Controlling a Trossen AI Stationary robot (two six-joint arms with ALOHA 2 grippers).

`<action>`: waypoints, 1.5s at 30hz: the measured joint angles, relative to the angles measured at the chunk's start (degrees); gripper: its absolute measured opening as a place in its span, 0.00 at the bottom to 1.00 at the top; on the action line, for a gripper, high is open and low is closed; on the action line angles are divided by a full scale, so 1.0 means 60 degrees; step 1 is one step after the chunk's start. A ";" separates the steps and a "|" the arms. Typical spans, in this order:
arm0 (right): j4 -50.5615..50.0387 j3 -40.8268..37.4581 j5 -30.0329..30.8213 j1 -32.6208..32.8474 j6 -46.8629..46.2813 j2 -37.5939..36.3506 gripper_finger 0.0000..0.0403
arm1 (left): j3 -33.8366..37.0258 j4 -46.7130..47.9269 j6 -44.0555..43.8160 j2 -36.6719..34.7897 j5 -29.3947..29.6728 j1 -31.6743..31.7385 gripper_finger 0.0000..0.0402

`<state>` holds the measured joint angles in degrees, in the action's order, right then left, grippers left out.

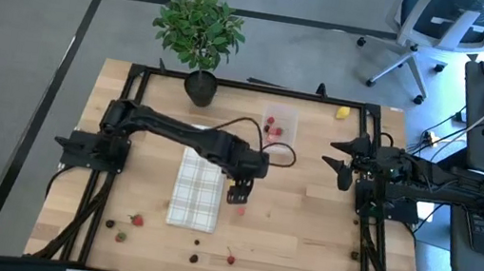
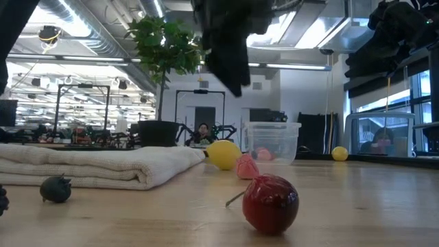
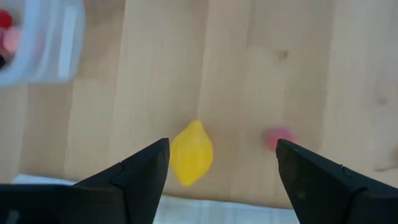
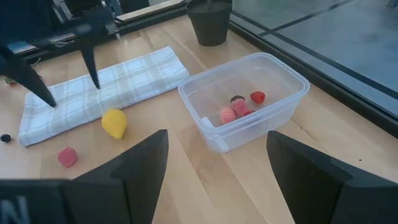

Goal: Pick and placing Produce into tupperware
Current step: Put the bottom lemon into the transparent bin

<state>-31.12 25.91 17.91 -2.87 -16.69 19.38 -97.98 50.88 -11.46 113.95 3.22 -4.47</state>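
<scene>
Above yellow produce (image 3: 191,153), spread left tool (image 3: 222,163).

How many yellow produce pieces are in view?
2: one yellow piece beside the checked cloth, below the left tool; second yellow piece at the table's far edge, right of the tupperware.

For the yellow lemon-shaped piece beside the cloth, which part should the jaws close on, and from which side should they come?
Probably across the middle of the yellow piece, coming straight down. It lies flat on the table with its pointed ends along the wood, so its belly is the narrow span. The left gripper hangs open above it; the cloth lies close beside it.
</scene>
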 joint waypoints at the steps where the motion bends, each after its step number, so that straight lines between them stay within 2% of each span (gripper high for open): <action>1: -0.0002 0.0000 0.0000 -0.0004 0.0000 0.0000 0.68 | 0.0215 -0.0085 0.0003 0.0004 0.0160 -0.0046 0.71; 4: 0.0000 0.0000 0.0000 -0.0001 0.0000 0.0000 0.68 | 0.0738 -0.0618 0.0247 0.0018 0.0635 -0.0154 0.70; 9: -0.0003 0.0000 0.0000 0.0000 -0.0173 0.0000 0.68 | 0.1377 -0.0801 0.0343 0.0015 0.0673 -0.0149 0.68; 13: -0.0004 0.0000 0.0000 0.0000 -0.0178 0.0000 0.68 | 0.1789 -0.1044 0.0484 0.0015 0.1252 -0.0072 0.69; 19: -0.0007 0.0000 -0.0001 -0.0001 -0.0181 0.0000 0.68 | 0.2227 -0.1933 0.0679 0.0015 0.1486 0.0235 0.68; 31: -0.0021 0.0000 -0.0001 -0.0001 -0.0164 0.0000 0.68 | 0.2377 -0.2396 0.1494 0.0133 0.0945 0.0691 0.67; 38: -0.0093 0.0000 -0.0004 0.0000 -0.0168 0.0000 0.68 | 0.2373 -0.2450 0.1137 0.0310 0.0320 0.0737 0.65; 45: -0.0094 0.0000 -0.0002 -0.0001 -0.0168 0.0003 0.68 | 0.2377 -0.2132 0.1001 0.0335 0.0292 0.0602 0.65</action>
<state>-31.68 25.91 17.90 -2.88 -17.69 19.39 -83.72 38.09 -5.45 115.96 4.97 -0.86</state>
